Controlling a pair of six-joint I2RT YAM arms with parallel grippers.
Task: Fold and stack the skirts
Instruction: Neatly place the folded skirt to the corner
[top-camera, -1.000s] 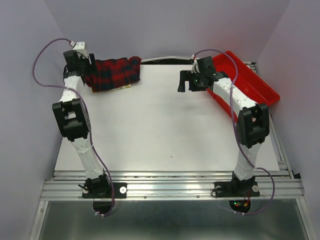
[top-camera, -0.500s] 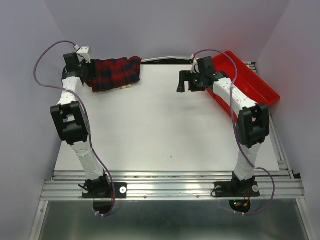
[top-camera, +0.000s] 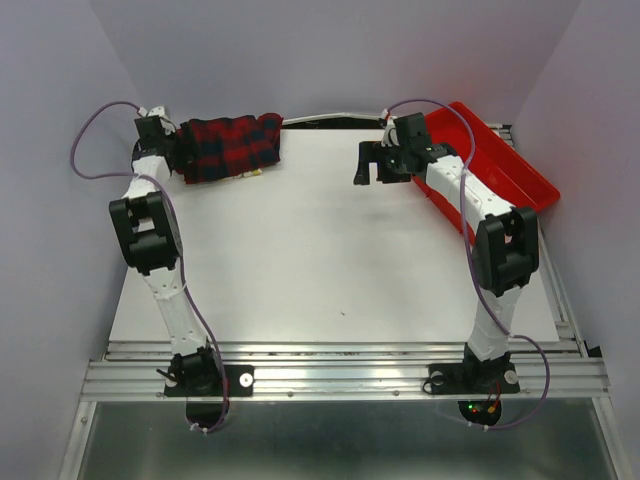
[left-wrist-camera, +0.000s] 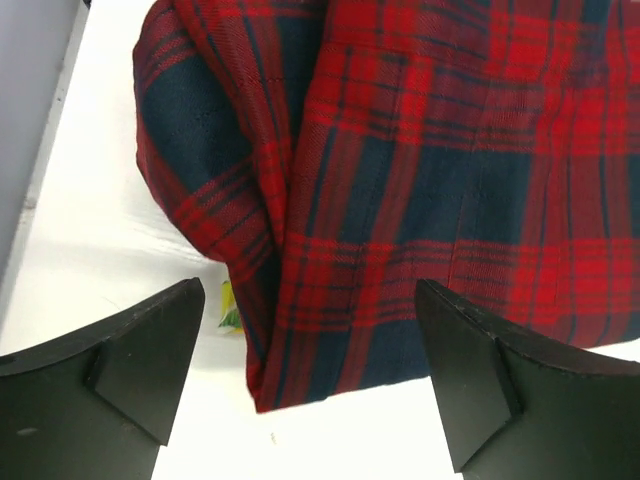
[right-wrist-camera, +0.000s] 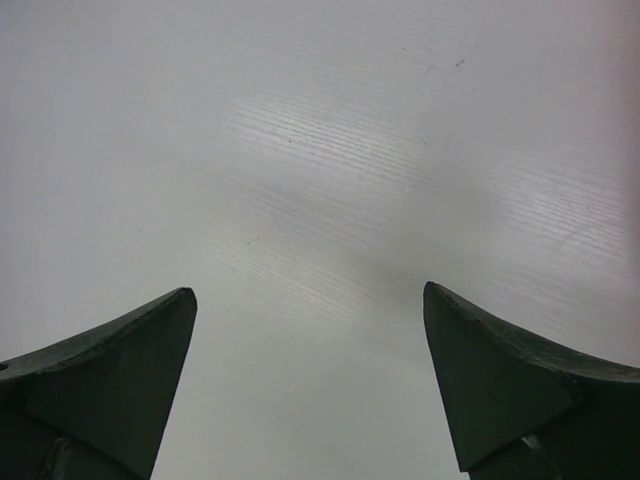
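Note:
The red-and-black plaid skirt (top-camera: 232, 147) lies folded in a thick bundle at the back left of the table. In the left wrist view the plaid skirt (left-wrist-camera: 420, 150) fills the upper frame, its folded edge reaching down between the fingers. A sliver of the lemon-print skirt (left-wrist-camera: 228, 305) peeks out from under it, and its edge (top-camera: 250, 174) also shows from above. My left gripper (top-camera: 176, 150) (left-wrist-camera: 310, 292) stands open at the bundle's left end, gripping nothing. My right gripper (top-camera: 372, 163) (right-wrist-camera: 310, 295) hangs open over bare table, apart from the cloth.
A red plastic tray (top-camera: 520, 165) sits at the back right, just behind the right arm. The white table (top-camera: 320, 260) ends at a metal rail near the arm bases. Purple walls close in on the left, right and back.
The left gripper's jaws have spread wider and its wrist has shifted a little at the skirt's left end. The plaid bundle stays put. The right arm has not moved.

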